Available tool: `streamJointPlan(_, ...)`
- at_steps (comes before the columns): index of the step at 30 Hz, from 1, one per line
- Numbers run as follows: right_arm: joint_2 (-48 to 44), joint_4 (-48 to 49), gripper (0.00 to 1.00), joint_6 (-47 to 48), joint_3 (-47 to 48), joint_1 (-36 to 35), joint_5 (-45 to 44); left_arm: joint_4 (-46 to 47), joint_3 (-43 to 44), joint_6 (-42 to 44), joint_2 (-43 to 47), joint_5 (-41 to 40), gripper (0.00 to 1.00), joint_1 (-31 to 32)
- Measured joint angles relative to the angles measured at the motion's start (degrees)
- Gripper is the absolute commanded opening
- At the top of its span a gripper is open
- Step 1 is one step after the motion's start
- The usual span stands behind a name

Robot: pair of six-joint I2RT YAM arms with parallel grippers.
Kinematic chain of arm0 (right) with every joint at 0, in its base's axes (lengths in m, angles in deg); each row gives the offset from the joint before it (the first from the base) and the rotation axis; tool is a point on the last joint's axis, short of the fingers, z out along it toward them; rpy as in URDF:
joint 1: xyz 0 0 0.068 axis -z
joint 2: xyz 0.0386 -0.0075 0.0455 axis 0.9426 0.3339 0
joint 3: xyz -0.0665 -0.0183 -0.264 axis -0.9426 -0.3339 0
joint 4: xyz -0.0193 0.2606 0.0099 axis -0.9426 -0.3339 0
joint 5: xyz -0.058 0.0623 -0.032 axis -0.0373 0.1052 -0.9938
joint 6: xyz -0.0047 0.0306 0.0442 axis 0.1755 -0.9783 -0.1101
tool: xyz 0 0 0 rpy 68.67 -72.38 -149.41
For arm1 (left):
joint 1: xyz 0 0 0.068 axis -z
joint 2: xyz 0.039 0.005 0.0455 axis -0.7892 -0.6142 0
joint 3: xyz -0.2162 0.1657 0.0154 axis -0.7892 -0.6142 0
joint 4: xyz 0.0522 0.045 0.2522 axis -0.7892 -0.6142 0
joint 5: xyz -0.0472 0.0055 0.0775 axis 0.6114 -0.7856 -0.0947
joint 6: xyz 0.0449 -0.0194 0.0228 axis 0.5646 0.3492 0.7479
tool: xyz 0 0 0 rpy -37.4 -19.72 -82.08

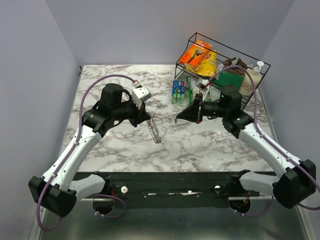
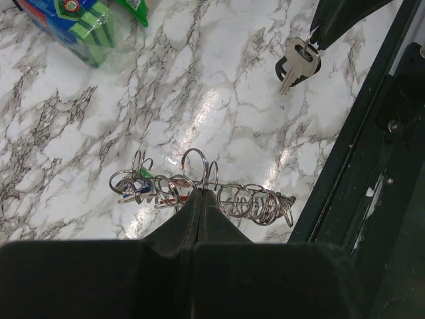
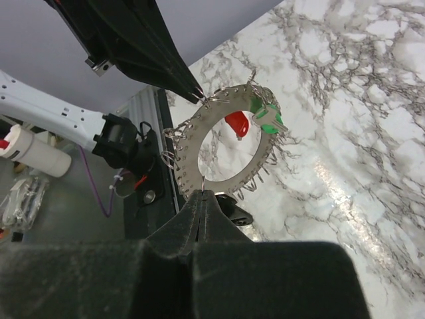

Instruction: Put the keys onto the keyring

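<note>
Midair, the left gripper (image 1: pixel 148 120) pinches the keyring (image 1: pixel 155 132) above the table (image 1: pixel 125 145), its edge running 11 to 5 o'clock; the right gripper (image 1: pixel 178 118), at its 3 o'clock, clamps dangling keys (image 2: pixel 297 58), facing 9 o'clock.

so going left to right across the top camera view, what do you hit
left gripper → keyring hanging from it → right gripper, pinching a key → wire rack; sponge pack left out, it sits level with the right gripper
</note>
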Motion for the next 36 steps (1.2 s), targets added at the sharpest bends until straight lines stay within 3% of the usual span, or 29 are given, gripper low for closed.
streamJointPlan(23, 10.1, -1.6, 0.01, 3.9, 11.7, -11.5, -4.2, 1.6, 0.0, -1.4, 1.0, 2.0, 0.0, 0.4)
streamJointPlan(36, 13.9, -6.2, 0.01, 7.9, 17.0, -14.3, -7.3, 2.3, -0.5, -1.9, 1.4, 2.5, 0.0, 1.0)
